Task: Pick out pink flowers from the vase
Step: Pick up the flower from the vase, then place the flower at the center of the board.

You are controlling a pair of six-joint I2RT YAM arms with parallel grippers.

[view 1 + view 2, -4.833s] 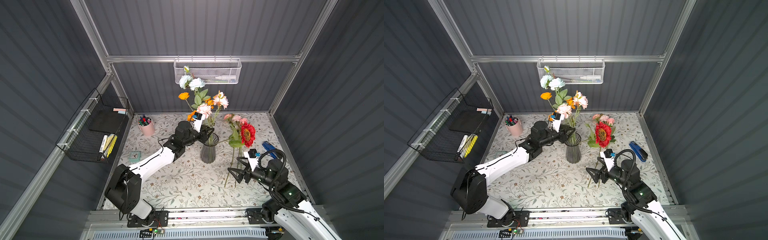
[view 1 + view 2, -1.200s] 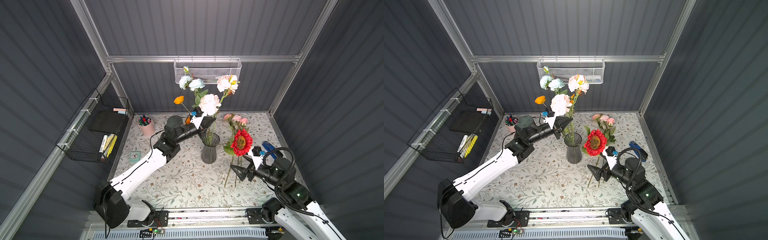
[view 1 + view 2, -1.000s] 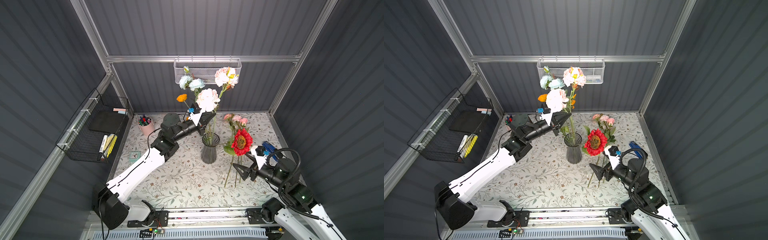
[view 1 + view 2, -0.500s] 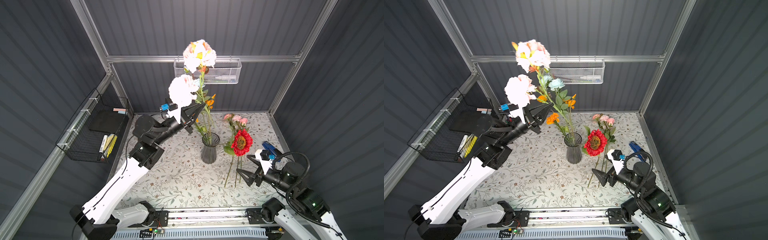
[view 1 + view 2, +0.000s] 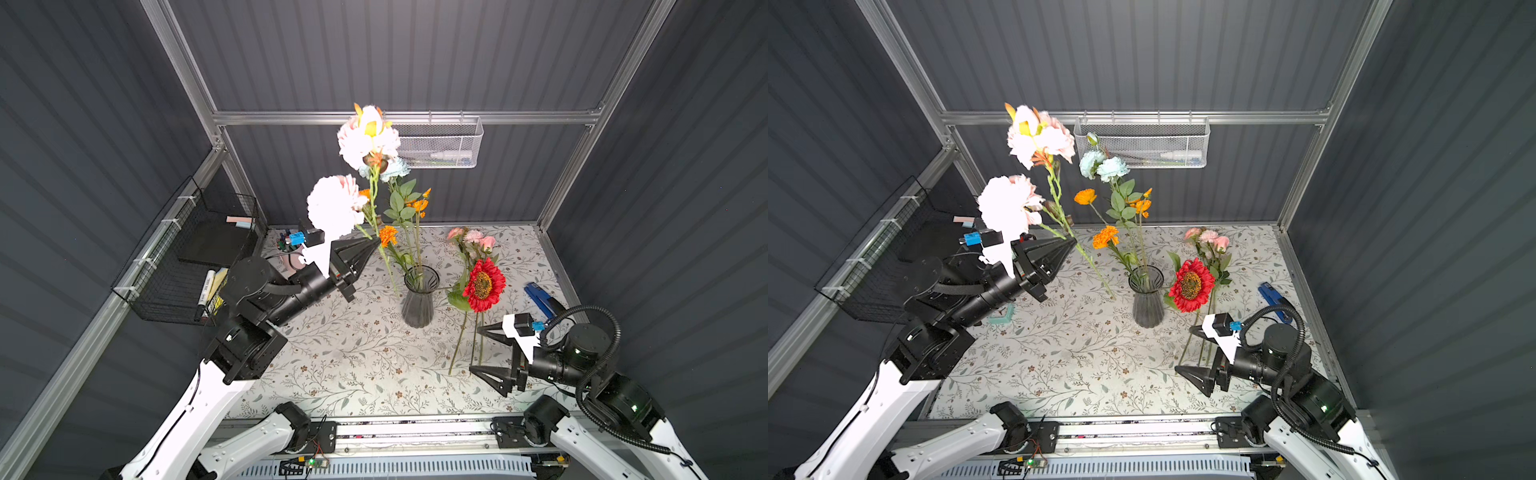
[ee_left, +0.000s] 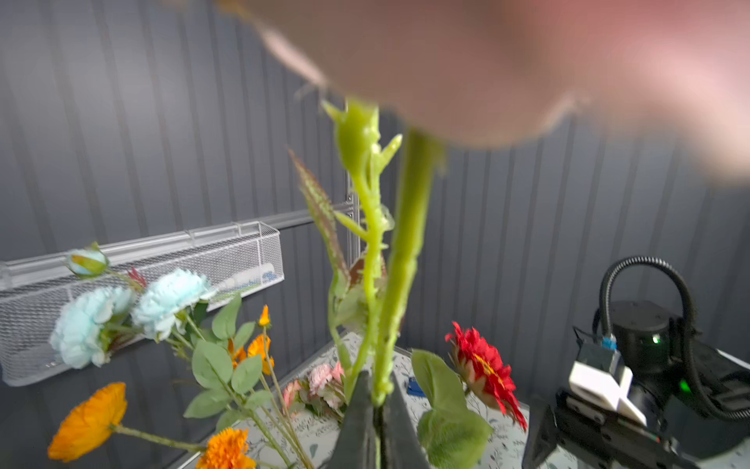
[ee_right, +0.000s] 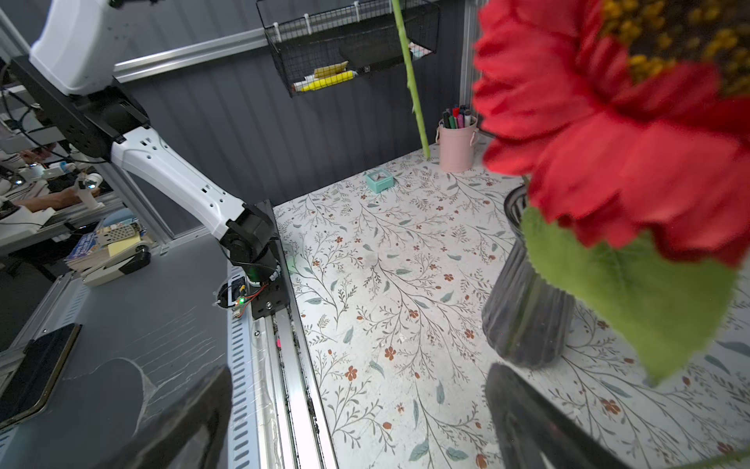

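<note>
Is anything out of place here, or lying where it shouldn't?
Yes: a red bloom and a small pink bunch sit outside the vase, beside it, their stems stretching toward the open right gripper. Whether they lie flat is unclear.

Left gripper [image 5: 1068,246] clamped on stems of pink flowers [image 5: 1040,141], blooms high, stem end outside vase [image 5: 1147,305]. Right gripper [image 5: 1185,350] gapes low beside stem of red bloom [image 5: 1191,284].
</note>
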